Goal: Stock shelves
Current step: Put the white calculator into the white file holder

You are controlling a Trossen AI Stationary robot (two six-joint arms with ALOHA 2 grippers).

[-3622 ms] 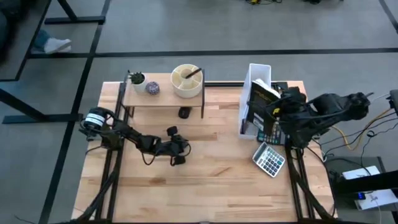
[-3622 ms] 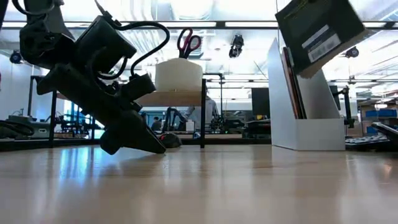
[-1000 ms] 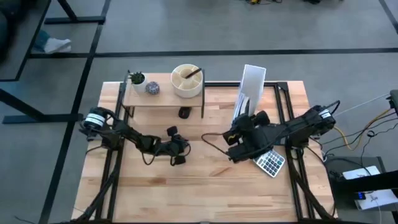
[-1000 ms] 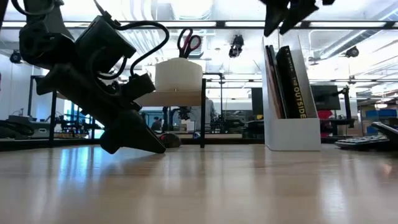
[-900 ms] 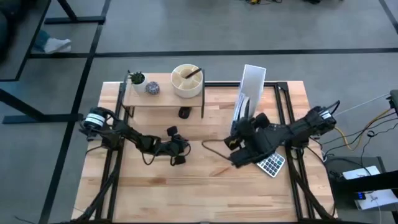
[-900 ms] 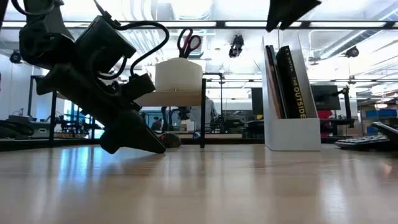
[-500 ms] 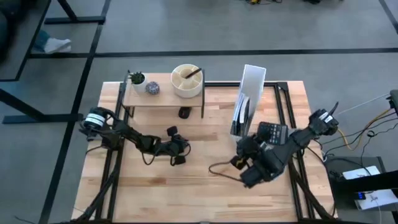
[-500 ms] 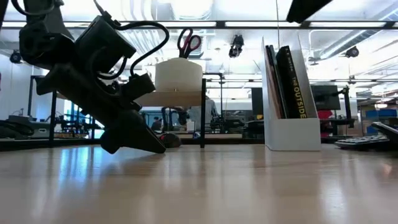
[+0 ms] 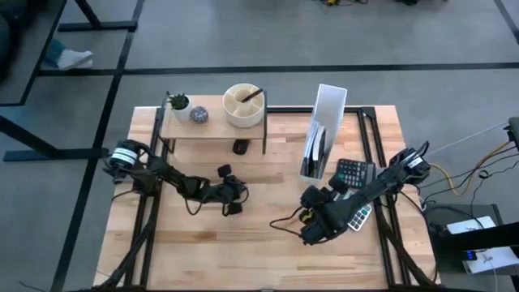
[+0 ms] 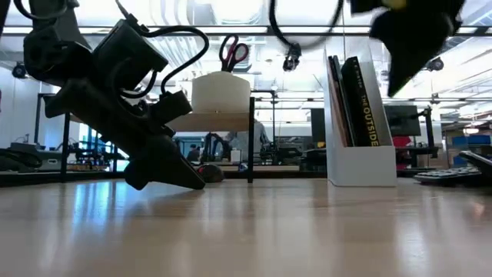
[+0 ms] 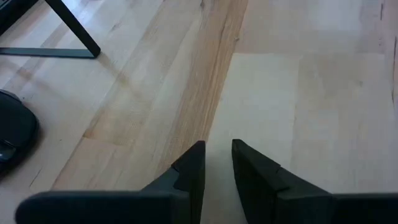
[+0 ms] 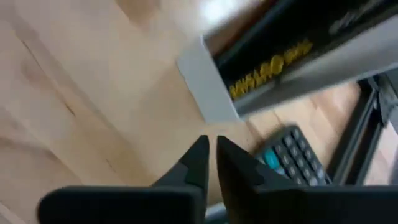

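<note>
While both hands hang empty, nothing is on its way to the riser shelf (image 9: 212, 127).

Right hand (image 12: 211, 152), fingers nearly closed on nothing, hovers over bare bench (image 9: 259, 243) near the calculator (image 9: 354, 174) and the white file holder (image 9: 323, 122) with its books (image 10: 355, 100); left hand (image 11: 216, 163), slightly parted and empty, rests low on the bench just in front of the shelf, which stands at the bench's far left carrying a bowl (image 9: 242, 104) and a small potted plant (image 9: 178, 103). Likely risks: the right arm's dangling cable (looping by the holder) could snag or tip it, and a low sweep could shove the calculator off.
</note>
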